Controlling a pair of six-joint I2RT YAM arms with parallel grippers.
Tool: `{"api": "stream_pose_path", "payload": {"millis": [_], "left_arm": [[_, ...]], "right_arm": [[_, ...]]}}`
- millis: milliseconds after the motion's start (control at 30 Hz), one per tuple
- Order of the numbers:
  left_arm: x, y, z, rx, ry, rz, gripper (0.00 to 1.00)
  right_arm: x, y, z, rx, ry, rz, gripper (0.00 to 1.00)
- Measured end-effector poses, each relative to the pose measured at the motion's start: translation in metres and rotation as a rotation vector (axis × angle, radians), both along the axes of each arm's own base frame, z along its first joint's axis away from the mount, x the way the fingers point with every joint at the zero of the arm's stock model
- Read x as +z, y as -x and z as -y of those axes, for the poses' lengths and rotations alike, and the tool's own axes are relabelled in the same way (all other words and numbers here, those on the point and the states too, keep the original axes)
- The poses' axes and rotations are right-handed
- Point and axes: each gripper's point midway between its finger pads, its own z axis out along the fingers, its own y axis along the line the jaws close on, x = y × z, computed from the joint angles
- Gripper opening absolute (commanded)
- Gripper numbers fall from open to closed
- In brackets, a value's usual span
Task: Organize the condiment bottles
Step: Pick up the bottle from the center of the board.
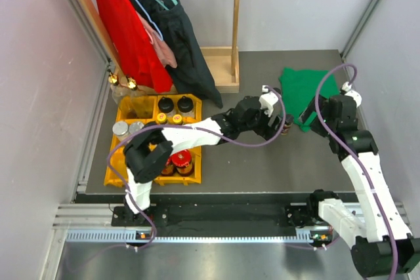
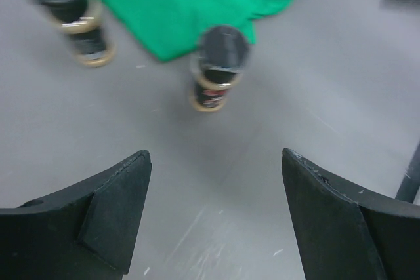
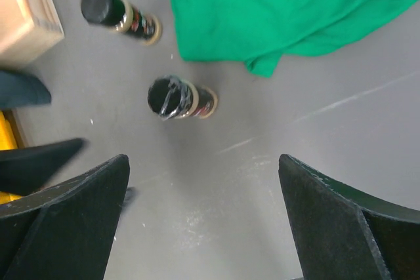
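Left arm (image 1: 197, 132) rises over the near part of the tray (image 1: 113, 176) and reaches off to the tray's right. Left gripper (image 2: 213, 155) is spread wide and holds nothing. Right gripper (image 3: 203, 162), further right of the tray, is also spread wide and empty.

In the tray's near right compartment are the red-lidded jars (image 1: 182, 159), partly hidden by the left arm. In the tray's middle row the silver-lidded canisters (image 1: 121, 127) are at left and the yellow-capped bottles (image 1: 161, 117) at right. In the tray's far row the black-capped jars (image 1: 165, 103) sit side by side. The gold-topped bottles (image 1: 113, 80) stand at the tray's far left corner; can't tell if they are inside the tray or just behind it.

Two loose jars stand upright on the table (image 1: 262, 162), well right of the tray and apart from each other. The nearer jar (image 3: 177, 96) is just beside the edge of the green cloth (image 3: 295, 11). The farther jar (image 3: 118, 14) sits between the cloth and the wood base (image 3: 26, 11). Both have black caps. Neither is between any fingers; the left wrist view is blurred.
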Motion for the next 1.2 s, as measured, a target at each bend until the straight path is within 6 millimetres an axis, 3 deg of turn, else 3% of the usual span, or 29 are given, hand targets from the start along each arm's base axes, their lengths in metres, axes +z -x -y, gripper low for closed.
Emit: {"api": "stream_pose_path", "payload": {"millis": [167, 300, 467, 633, 933, 1200], "left_arm": [[-0.019, 0.007, 0.026, -0.101, 0.04, -0.006, 0.85], [-0.015, 0.009, 0.045, -0.165, 0.1, 0.008, 0.86], [-0.006, -0.003, 0.068, -0.181, 0.164, 0.05, 0.85], [-0.017, -0.017, 0.083, -0.158, 0.174, 0.063, 0.83], [-0.049, -0.033, 0.083, -0.081, 0.129, 0.055, 0.76], [-0.056, -0.047, 0.082, -0.008, 0.13, 0.079, 0.65]], "right_arm": [[0.022, 0.007, 0.011, -0.047, 0.032, 0.06, 0.95], [0.024, 0.012, 0.016, -0.064, 0.045, 0.06, 0.95], [0.025, 0.017, 0.017, -0.067, 0.047, 0.059, 0.95], [0.029, 0.023, 0.018, -0.069, 0.045, 0.079, 0.95], [0.03, 0.025, 0.018, -0.071, 0.046, 0.082, 0.95], [0.03, 0.025, 0.018, -0.071, 0.046, 0.081, 0.95]]}}
